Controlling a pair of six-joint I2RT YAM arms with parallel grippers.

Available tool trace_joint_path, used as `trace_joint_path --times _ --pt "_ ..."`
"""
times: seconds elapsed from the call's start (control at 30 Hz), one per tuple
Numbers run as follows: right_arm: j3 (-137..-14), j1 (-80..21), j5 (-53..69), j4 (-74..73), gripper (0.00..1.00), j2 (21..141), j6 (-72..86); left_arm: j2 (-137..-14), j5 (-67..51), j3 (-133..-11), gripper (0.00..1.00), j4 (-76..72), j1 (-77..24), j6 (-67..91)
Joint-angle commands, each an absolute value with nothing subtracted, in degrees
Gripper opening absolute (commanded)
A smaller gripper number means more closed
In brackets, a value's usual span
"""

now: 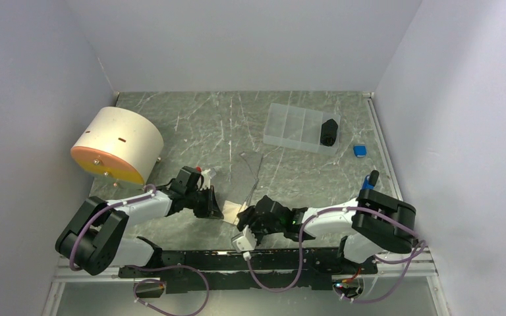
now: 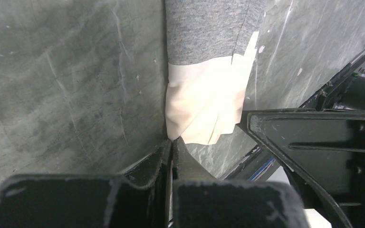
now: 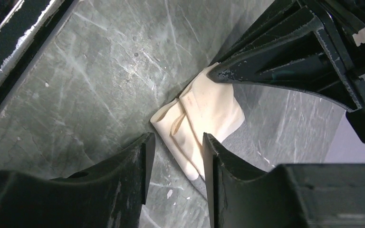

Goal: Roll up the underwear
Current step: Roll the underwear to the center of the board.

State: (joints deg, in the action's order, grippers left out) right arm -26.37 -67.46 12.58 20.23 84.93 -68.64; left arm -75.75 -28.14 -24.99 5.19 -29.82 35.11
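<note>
The underwear (image 1: 249, 172) is grey with a cream waistband (image 2: 204, 99) and lies flat in the middle of the table, waistband end nearest the arms. My left gripper (image 2: 172, 142) is shut, its tips pinching the near left corner of the waistband; it also shows in the top view (image 1: 216, 209). My right gripper (image 3: 178, 142) is open, low over the table, with the folded waistband edge (image 3: 204, 109) between and just beyond its fingers. It sits right of the left gripper in the top view (image 1: 245, 218). The left gripper's finger (image 3: 285, 57) touches the waistband's near left corner.
A clear plastic compartment box (image 1: 294, 127) with a black item (image 1: 329, 131) in it stands at the back right. A small blue object (image 1: 360, 151) lies near it. A large cream cylinder with an orange face (image 1: 115, 145) stands at the left.
</note>
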Motion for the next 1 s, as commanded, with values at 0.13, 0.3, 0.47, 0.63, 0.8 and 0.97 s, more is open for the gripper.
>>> trace_joint_path --times 0.13,0.3,0.47,0.63,0.8,0.97 --pt "-27.5 -68.4 15.8 19.4 0.4 87.4 -70.8 -76.4 -28.3 -25.9 0.05 5.9 -29.8 33.5" --pt "-27.6 -68.6 15.9 19.3 0.39 88.7 -70.7 -76.3 -28.4 -26.0 0.05 6.0 -29.9 33.5" --pt "-27.8 -68.6 16.6 20.1 0.4 89.6 -69.9 -76.2 -28.4 -26.1 0.05 6.1 -29.9 33.5" --pt "-28.8 -68.6 16.7 19.3 0.33 90.9 -69.2 -76.0 -28.4 -26.0 0.05 6.2 -29.9 33.5" --pt "-31.6 -68.6 16.3 16.0 0.21 92.9 -66.6 -76.0 -28.4 -26.1 0.05 6.5 -29.9 33.3" --pt "-33.9 -68.3 15.4 14.1 0.02 92.9 -62.9 -75.6 -28.1 -26.0 0.05 6.5 -29.8 33.7"
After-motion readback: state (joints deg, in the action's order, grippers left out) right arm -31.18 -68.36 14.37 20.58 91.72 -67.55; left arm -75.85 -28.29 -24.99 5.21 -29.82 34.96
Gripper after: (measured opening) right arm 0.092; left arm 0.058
